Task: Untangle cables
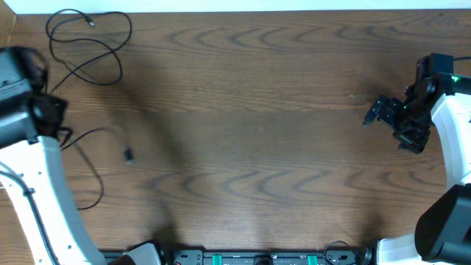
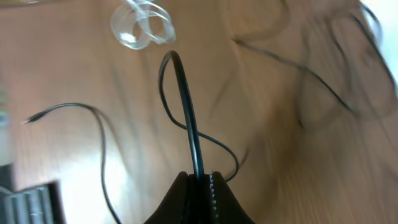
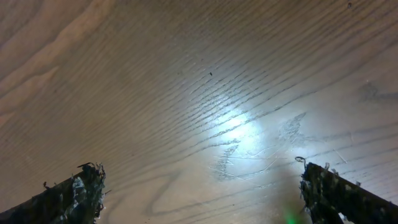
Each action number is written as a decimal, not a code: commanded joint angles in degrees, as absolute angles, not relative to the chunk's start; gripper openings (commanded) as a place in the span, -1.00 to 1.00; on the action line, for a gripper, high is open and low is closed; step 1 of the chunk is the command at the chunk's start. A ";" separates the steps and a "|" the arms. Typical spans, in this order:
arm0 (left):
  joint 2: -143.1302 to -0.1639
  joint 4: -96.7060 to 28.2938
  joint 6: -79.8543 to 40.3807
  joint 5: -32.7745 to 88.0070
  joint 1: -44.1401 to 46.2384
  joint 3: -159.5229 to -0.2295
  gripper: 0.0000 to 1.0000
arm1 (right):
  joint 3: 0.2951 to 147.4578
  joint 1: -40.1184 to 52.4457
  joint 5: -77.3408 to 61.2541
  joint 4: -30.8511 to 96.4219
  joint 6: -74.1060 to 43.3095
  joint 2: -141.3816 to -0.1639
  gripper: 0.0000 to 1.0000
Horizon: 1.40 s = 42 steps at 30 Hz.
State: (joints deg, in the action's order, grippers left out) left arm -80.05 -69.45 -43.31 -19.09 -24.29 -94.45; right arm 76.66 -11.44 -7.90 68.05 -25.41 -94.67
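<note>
My left gripper [image 2: 202, 179] is shut on a black cable [image 2: 186, 99] that rises in a narrow loop from the jaws. In the overhead view this gripper [image 1: 45, 110] is at the far left edge. A black cable loop [image 1: 88, 40] lies at the back left. Another black cable [image 1: 96, 173] with a small plug [image 1: 127, 154] curves below the gripper. A short white coiled cable [image 2: 140, 25] lies on the table in the left wrist view; I do not see it from overhead. My right gripper [image 1: 383, 112] is open and empty over bare wood [image 3: 199, 169].
The wooden table [image 1: 250, 110] fills the view. More thin black cables [image 2: 323, 81] lie blurred at the right of the left wrist view, and one thin strand [image 2: 93, 124] at its left. The arm bases [image 1: 257, 258] line the front edge.
</note>
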 commanded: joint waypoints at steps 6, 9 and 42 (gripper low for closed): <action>-80.42 -67.37 -39.38 -23.94 -36.05 -94.30 -0.85 | 76.27 -11.53 -8.08 67.59 -25.21 -95.09 0.98; -82.04 -66.30 -36.45 -21.87 -35.79 -94.30 -0.85 | 76.27 -11.53 -8.10 67.44 -25.23 -95.07 0.98; -103.55 -55.94 -21.67 -15.46 -16.14 -94.28 -0.85 | 76.27 -11.53 -8.08 69.17 -25.19 -95.07 0.99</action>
